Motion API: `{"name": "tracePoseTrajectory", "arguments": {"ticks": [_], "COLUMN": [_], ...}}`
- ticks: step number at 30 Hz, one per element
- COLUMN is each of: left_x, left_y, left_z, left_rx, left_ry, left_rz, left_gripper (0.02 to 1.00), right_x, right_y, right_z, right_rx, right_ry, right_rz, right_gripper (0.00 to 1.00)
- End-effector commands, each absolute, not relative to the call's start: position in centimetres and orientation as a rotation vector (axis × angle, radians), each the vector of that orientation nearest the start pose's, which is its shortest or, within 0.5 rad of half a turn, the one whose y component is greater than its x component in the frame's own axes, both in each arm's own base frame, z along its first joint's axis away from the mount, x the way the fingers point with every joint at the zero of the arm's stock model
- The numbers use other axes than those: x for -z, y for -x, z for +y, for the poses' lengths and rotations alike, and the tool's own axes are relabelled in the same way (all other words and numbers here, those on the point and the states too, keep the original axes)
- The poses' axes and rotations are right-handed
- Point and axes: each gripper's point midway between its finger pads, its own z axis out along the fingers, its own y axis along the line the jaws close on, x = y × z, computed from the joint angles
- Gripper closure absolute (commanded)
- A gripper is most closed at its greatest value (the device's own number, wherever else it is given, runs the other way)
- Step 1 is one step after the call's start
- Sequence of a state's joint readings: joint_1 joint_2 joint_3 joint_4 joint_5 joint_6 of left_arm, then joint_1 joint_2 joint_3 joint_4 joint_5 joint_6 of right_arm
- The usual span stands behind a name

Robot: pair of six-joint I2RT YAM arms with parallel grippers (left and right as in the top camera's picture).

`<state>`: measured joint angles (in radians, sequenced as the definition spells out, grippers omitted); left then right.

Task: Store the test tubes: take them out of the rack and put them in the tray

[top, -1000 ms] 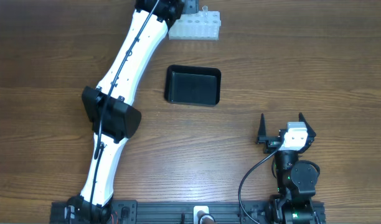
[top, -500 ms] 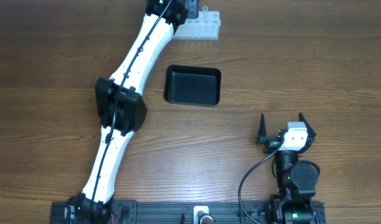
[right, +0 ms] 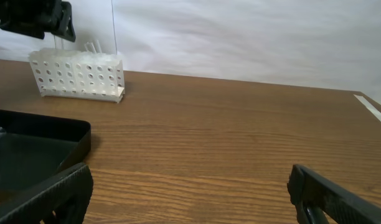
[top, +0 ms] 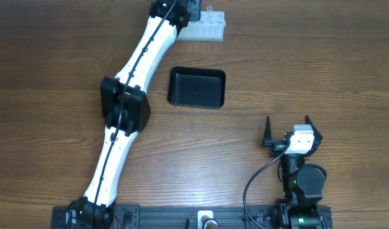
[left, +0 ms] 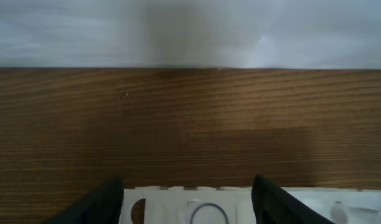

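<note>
Top view, left side: left arm (top: pixel 126 105), white with black joints. It stands at the near edge of the wooden table (top: pixel 48 76) and stretches diagonally to the far edge, its wrist over the near-left corner of the rack (top: pixel 206 29).

Left gripper (left: pixel 187 185): fingers spread apart, nothing held. In the left wrist view it is poised directly above the rack, one finger (left: pixel 106 200) on each side of a hole that holds a round clear rim.

Rack: white, perforated, at the table's far edge near the middle, well apart from the right arm.

Test tubes (right: pixel 91 46): clear, upright in the rack, tops just above its upper face. The count cannot be told.

Tray (top: pixel 197 87): black, shallow, rectangular, on the table nearer than the rack, apart from it with bare wood between.

Right gripper (top: pixel 288 130): at the near right of the table, well apart from the tray and rack. Its fingers are spread wide with nothing between them, and it points toward the far edge. The right wrist view shows bare wood between its black fingers (right: pixel 50 196).
</note>
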<state>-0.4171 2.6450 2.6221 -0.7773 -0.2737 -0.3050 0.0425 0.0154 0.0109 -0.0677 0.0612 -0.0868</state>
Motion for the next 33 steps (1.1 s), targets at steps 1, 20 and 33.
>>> {"name": "tracePoseTrajectory", "arguments": {"ticks": [1, 20, 33], "left_x": [-11.4, -10.6, -10.3], "left_y": [-63.1, -63.2, -63.0], "left_z": [-22.3, -23.2, -23.1], "left_rx": [0.024, 0.075, 0.069], "left_ry": [-0.014, -0.034, -0.036], "left_rz": [2.339, 2.347, 2.360], "left_gripper": [0.369, 0.592, 0.901], "right_x": [-15.8, -15.8, -15.8], "right_y": [-24.6, -24.6, -24.6], "right_z": [-0.1, -0.1, -0.1], "right_rx": [0.089, 0.089, 0.089], "right_ry": [0.061, 0.061, 0.061], "right_rz": [1.641, 1.641, 1.641], "right_gripper": [0.009, 0.009, 0.007]}}
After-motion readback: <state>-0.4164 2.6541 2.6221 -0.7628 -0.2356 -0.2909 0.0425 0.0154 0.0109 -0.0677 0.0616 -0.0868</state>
